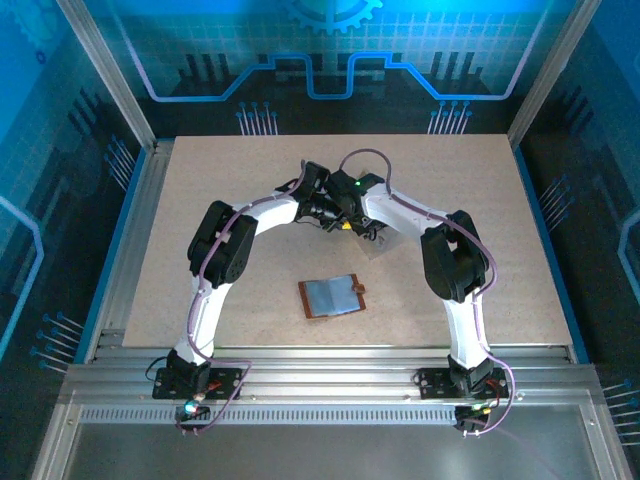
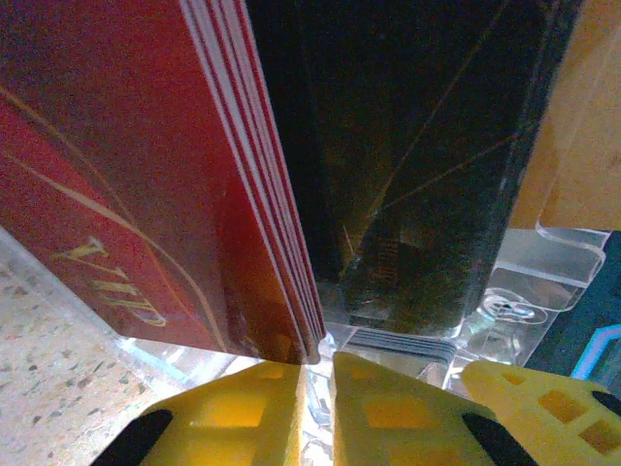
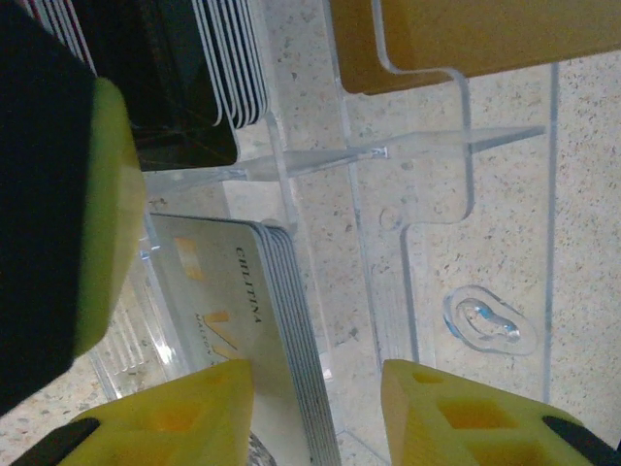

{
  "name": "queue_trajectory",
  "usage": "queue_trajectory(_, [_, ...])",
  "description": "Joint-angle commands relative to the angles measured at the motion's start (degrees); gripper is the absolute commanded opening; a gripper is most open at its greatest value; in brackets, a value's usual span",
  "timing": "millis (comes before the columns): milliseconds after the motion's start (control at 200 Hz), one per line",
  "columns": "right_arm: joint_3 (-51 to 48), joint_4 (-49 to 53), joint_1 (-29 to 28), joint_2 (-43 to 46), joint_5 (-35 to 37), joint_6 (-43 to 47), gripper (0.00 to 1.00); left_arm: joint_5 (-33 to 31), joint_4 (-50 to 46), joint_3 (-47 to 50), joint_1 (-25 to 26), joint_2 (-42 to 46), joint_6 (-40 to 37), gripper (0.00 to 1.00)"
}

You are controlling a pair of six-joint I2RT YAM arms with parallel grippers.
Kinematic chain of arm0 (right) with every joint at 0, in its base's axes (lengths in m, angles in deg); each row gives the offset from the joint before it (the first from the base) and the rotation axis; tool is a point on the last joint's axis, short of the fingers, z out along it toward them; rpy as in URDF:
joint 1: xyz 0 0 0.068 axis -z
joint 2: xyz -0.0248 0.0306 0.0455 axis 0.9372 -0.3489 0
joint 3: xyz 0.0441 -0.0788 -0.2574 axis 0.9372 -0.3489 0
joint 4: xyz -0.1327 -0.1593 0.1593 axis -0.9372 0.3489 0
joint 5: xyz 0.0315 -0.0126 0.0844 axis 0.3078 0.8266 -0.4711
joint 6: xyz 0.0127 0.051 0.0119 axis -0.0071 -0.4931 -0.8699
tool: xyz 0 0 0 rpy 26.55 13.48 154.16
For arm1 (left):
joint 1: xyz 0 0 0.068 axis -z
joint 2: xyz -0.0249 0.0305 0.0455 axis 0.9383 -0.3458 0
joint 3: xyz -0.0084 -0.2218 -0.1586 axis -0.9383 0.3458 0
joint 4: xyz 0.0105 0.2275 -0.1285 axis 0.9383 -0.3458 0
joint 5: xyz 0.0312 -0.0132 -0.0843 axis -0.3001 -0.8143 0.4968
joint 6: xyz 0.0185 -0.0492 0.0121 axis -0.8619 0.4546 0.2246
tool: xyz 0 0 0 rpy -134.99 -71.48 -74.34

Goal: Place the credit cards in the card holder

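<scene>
Yellow left fingers sit right under the left wrist lens, almost together with only a thin slit between them. The lower corner of a stack of red cards ends just above that slit, and I can't tell whether an edge is nipped. Beside the red stack stands a stack of black cards, both upright in the clear tray.

The right fingers are apart and straddle the edge of a stack of pale cards in another compartment. There is a gap on one side, so nothing looks clamped. Tan cards stand further along the tray.

From above, both arms reach to the tray in the middle of the counter. The card holder lies open and flat nearer the arm bases, between them and well apart from the tray. Its inside shows a bluish face, and I can't say whether that is a card already tucked in or just the lining.

By my reckoning the job is at the picking stage. No card is on its way to the holder, so pulling one free, carrying it over and sliding it into a pocket are all left to do.
</scene>
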Motion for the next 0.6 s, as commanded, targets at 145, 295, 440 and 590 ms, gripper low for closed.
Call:
queue_trajectory(145, [1.6,0.6,0.6,0.2,3.9,0.9,0.36,-1.0,-3.9,2.5,0.5,-1.7,-0.8,0.14])
queue_trajectory(295, [1.7,0.8,0.7,0.8,4.3,1.0,0.33,-1.1,-3.9,2.7,0.6,-1.7,-1.0,0.14])
queue_trajectory(440, [2.0,1.1,0.7,1.0,4.2,1.1,0.29,-1.0,-3.9,3.0,0.5,-1.8,-1.0,0.14])
queue_trajectory(590, [2.4,1.4,0.8,1.3,4.0,1.4,0.27,-1.0,-3.9,3.0,0.4,-1.8,-1.2,0.14])
